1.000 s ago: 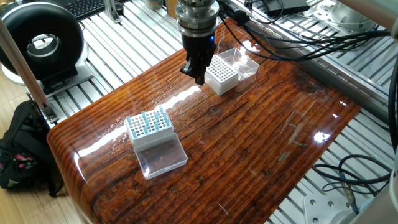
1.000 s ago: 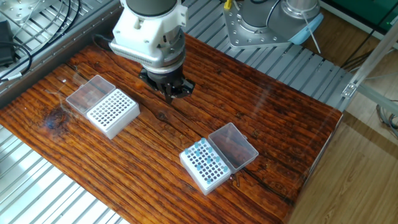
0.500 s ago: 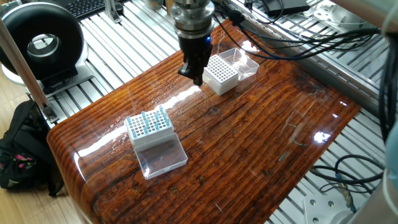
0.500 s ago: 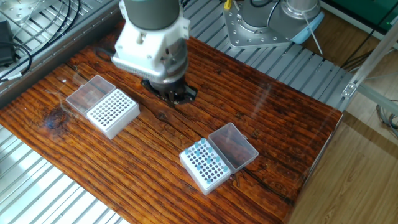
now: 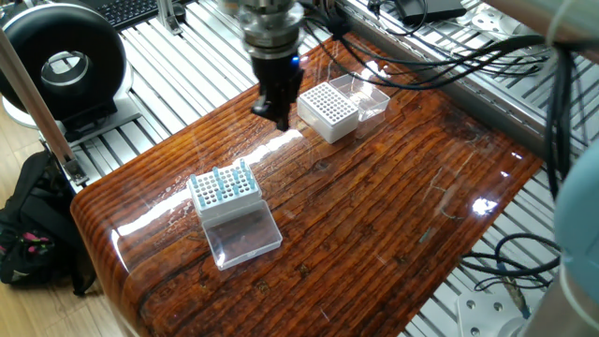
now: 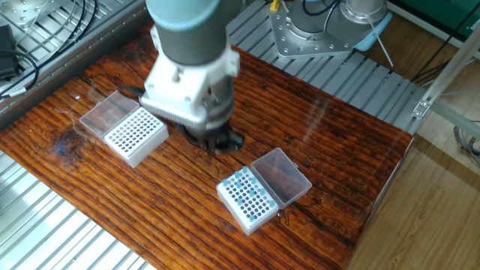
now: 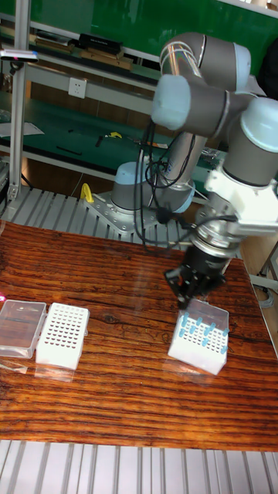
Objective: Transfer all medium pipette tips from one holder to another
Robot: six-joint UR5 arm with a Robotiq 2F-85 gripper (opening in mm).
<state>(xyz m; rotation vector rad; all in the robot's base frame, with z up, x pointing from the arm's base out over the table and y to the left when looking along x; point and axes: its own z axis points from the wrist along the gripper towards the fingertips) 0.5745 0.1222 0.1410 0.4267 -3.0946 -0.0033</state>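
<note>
Looking across your wooden table (image 5: 393, 225), you have two white tip racks, each with a clear hinged lid lying open beside it. The loaded rack (image 5: 223, 190) holds the medium pipette tips (image 5: 231, 178): slender, pale-blue, translucent cones standing upright in the grid holes, their tops poking above the white block. They fill only part of the grid, spread across several rows; in the other fixed view they show as blue dots scattered across that rack (image 6: 247, 197). The second rack (image 5: 328, 108) shows only bare white holes, and you can see the same in the tall fixed view (image 7: 62, 333).

Your gripper (image 5: 278, 116) hangs above the table between the two racks, fingers pointing down. Its jaws look nearly closed, though at this size you cannot tell whether a tip sits between them.
</note>
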